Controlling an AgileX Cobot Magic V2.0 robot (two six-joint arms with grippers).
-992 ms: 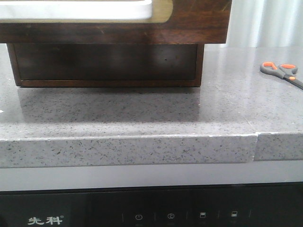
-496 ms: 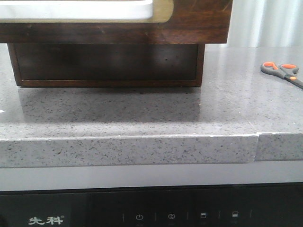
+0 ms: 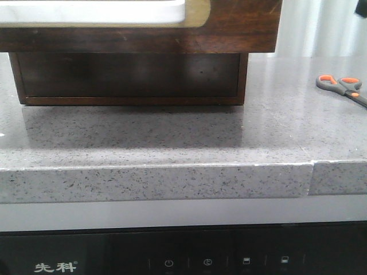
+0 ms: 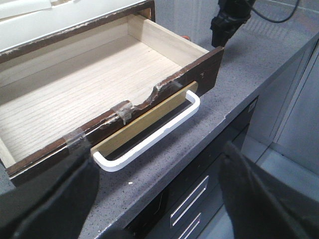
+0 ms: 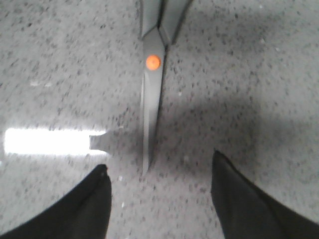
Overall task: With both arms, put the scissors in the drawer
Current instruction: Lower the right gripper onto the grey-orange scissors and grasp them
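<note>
small grey-handled, orange-looped scissors (image 3: 343,87) flat on speckled grey stone table (image 3: 172,137), right of open dark brown wooden drawer (image 4: 149,99) | right tool (image 5: 157,199) released, over blades | left tool (image 4: 159,194) released, empty

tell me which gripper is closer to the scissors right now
Right. The right gripper hovers open just over the scissors blades; the left gripper is open, away from the drawer handle.

I count one pair of scissors (image 3: 343,87) on the tabletop (image 3: 172,137) and one open drawer (image 4: 75,99) with one white handle (image 4: 149,130). I see two grippers, my left (image 4: 154,199) and my right (image 5: 157,199), each with two fingers.
</note>
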